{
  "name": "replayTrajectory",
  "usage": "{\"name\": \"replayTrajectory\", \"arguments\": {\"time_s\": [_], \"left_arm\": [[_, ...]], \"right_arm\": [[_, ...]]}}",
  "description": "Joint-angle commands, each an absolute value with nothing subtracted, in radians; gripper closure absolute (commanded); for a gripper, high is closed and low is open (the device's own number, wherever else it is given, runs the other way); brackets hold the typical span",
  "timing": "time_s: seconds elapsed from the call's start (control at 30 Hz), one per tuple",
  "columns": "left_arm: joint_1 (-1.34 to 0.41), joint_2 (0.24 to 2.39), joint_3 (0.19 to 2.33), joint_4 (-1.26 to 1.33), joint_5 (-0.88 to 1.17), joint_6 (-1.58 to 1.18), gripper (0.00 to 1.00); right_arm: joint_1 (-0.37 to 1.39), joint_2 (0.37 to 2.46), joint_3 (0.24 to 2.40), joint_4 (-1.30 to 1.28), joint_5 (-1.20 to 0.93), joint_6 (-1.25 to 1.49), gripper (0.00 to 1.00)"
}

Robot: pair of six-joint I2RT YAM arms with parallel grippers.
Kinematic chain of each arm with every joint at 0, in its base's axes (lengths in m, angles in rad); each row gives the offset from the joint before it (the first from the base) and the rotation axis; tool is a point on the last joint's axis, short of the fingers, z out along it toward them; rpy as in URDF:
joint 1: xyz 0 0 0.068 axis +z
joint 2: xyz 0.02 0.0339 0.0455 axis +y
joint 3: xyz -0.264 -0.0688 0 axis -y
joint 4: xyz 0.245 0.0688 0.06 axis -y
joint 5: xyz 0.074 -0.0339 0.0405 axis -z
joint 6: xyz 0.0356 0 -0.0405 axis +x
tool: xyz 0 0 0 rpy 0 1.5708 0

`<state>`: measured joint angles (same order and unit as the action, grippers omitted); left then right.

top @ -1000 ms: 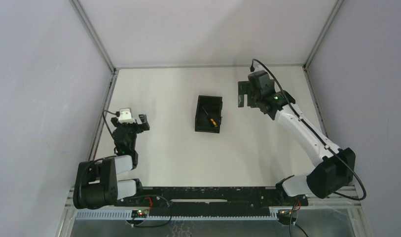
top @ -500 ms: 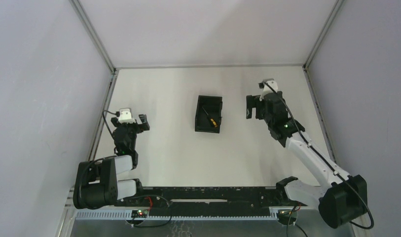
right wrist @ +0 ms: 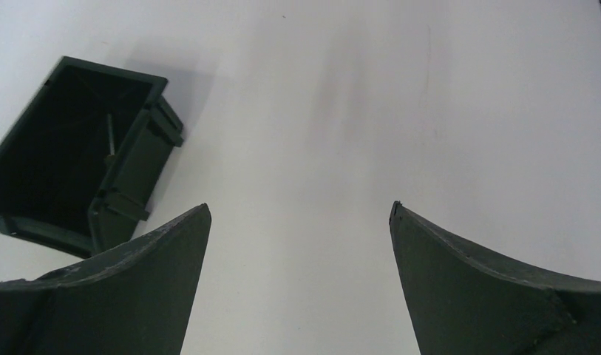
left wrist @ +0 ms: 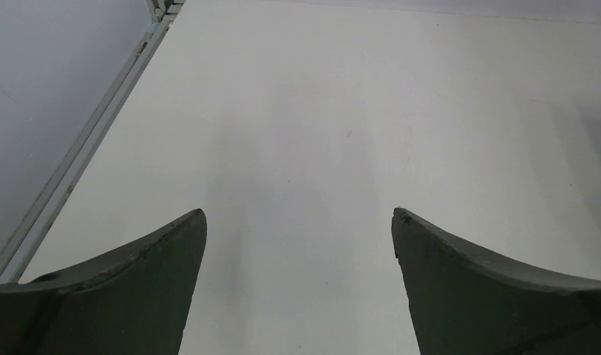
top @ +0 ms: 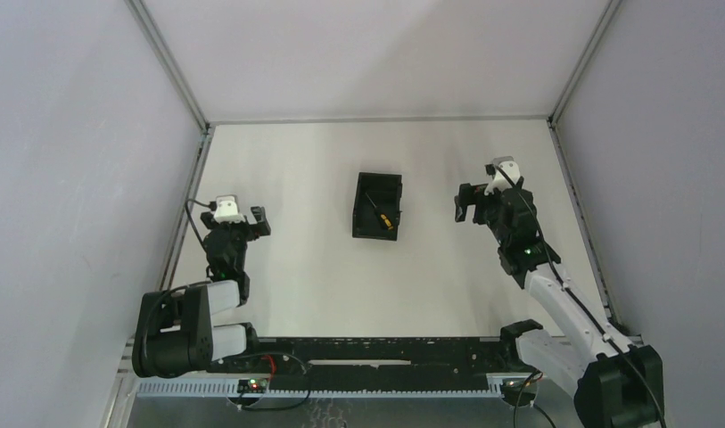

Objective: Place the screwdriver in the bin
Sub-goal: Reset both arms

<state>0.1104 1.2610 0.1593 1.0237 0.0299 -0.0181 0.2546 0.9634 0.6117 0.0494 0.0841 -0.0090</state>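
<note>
The short screwdriver with a yellow-and-black handle (top: 383, 212) lies inside the small black rectangular plastic bin (top: 377, 237), mid-desk (top: 305, 267). The right end effector (top: 466, 203), at the bin's 3 o'clock, gapes wide and empty. So does the left end effector (top: 260, 220), at 9 o'clock. The placing looks done, so the next move calls only for parking the arms.

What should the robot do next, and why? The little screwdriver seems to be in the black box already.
Probably just draw the right gripper back and let it rest. The screwdriver lies inside the bin. The right gripper is open, empty and apart from the bin, and the left gripper is open and empty too, so nothing seems left to pick up.
</note>
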Motion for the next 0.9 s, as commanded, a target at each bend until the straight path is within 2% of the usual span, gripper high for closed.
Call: {"name": "replayTrajectory", "arguments": {"time_s": [0.0, 0.47, 0.87], "left_arm": [[0.106, 1.255, 0.169, 1.094, 0.029, -0.003, 0.0], [0.106, 1.255, 0.17, 1.095, 0.029, -0.003, 0.0], [0.106, 1.254, 0.169, 1.095, 0.029, -0.003, 0.0]], "right_arm": [[0.24, 0.9, 0.583, 0.167, 0.022, 0.066, 0.0], [0.232, 0.937, 0.649, 0.062, 0.185, 0.144, 0.0], [0.232, 0.945, 0.674, 0.043, 0.219, 0.136, 0.01]]}}
